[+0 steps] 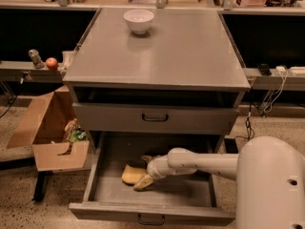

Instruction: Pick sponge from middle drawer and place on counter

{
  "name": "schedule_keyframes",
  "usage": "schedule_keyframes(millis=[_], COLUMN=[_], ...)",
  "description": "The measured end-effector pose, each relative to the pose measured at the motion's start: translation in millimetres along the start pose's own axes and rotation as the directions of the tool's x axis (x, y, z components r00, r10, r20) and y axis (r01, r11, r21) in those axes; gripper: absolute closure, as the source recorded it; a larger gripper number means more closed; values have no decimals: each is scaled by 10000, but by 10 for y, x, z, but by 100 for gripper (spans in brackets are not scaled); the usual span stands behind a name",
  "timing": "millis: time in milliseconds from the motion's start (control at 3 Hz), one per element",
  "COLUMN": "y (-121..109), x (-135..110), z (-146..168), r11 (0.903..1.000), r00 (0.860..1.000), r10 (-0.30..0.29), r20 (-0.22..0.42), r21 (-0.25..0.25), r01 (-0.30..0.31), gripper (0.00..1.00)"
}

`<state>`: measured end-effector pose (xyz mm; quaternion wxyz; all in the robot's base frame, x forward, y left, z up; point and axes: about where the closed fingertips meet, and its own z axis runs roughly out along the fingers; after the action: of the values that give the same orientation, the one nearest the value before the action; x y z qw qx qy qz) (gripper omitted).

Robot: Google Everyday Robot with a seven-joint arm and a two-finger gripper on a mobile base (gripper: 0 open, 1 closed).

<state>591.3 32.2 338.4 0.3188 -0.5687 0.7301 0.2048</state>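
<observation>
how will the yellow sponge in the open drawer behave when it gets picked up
The sponge looks like soft, wavy-edged foam, so it will probably squash and bend rather than stay stiff. It is likely light and, lying flat in the middle drawer, unlikely to roll. The gripper is down in that drawer, close beside it.

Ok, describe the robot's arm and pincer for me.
The arm is a smooth, off-white rounded tube with a bulbous wrist joint, growing from a large white domed shell. Its pincer, down in the open drawer, looks cream-yellow. No cables show.

Claw (143, 176) in open middle drawer (190, 213), closed drawer front (155, 118) seemingly close overhead
</observation>
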Motion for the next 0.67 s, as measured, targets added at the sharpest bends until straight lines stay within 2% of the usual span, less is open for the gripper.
schedule_keyframes(millis=[333,667], y=[-5,49], x=[-53,-53], z=[-54,-72], r11=[10000,9999], r00=[10000,10000], r10=[0,-75], r20=[0,39], r21=[0,-119], r01=[0,76], gripper=[71,100])
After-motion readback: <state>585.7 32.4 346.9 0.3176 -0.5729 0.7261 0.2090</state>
